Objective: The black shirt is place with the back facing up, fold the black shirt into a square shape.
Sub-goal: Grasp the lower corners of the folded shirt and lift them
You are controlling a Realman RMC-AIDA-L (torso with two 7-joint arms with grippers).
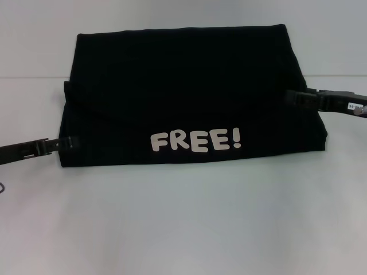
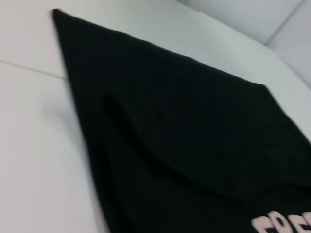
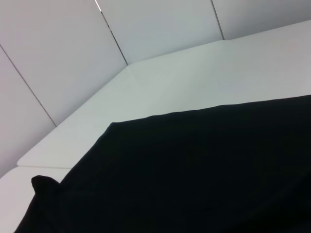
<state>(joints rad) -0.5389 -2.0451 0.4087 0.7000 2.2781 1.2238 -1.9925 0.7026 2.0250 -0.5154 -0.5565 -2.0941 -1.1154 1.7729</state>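
Black shirt (image 1: 189,91) folded to a wide rectangle, "FREE!" print (image 1: 196,140) by near edge. L gripper (image 1: 67,142) at its near-left edge, R gripper (image 1: 295,98) at right edge; can't tell either's grip. White table (image 1: 183,223) bare all round.

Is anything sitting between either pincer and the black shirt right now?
Nothing visible. The left pincer is already at the near left edge of the black shirt, and the right pincer is at its right edge. Only the bare white table surrounds the shirt, which shows a FREE! print.
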